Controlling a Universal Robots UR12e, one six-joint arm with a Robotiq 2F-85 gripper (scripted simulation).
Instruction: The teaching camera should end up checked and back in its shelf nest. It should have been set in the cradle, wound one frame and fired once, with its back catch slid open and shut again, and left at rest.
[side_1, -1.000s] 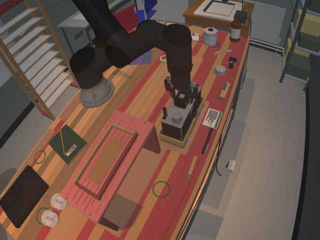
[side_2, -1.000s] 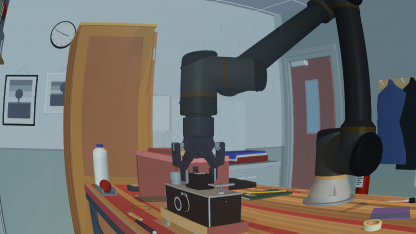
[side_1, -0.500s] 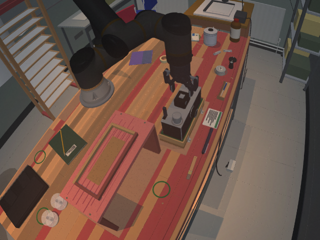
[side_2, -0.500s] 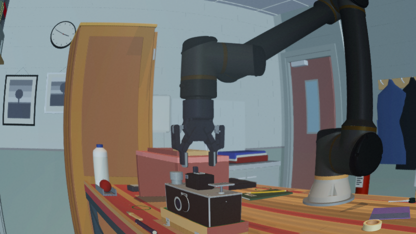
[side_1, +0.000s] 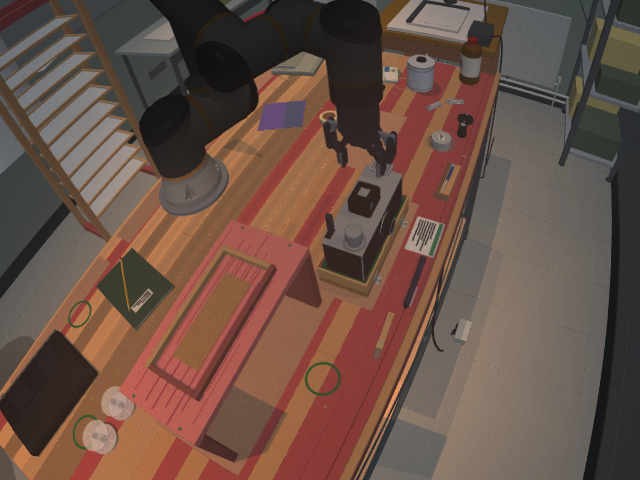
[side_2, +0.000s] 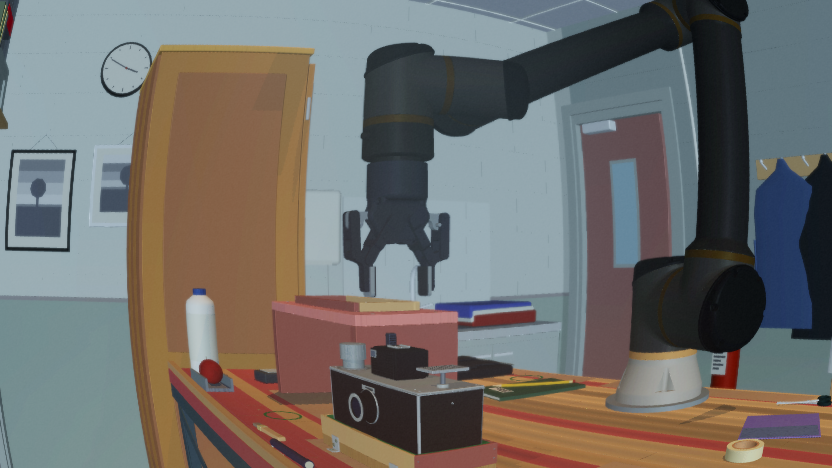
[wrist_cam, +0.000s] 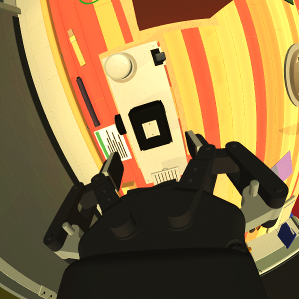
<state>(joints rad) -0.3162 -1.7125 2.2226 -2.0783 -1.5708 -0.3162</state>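
Near the bench's right edge the teaching camera (side_1: 362, 227) (side_2: 405, 403) (wrist_cam: 142, 111) sits upright in its wooden cradle (side_1: 356, 276) (side_2: 407, 448). It is a dark box with a pale top plate, a round knob (side_1: 353, 235) (wrist_cam: 118, 66), a black viewfinder hood (side_1: 364, 199) (wrist_cam: 149, 124) and a ribbed lever (side_2: 442, 369) (wrist_cam: 166, 175). The pink shelf with its cork-lined nest (side_1: 219, 320) (side_2: 363, 334) stands beside it, empty. My gripper (side_1: 361, 151) (side_2: 397, 279) (wrist_cam: 154, 153) hangs open and empty well above the viewfinder hood of the camera.
Behind the work stand a grey tin (side_1: 421, 72), a brown bottle (side_1: 471, 61) and a tape roll (side_1: 328, 115). A printed card (side_1: 425, 235) and a dark pen (side_1: 414, 281) lie by the bench edge. A green notebook (side_1: 135, 288) lies left of the shelf.
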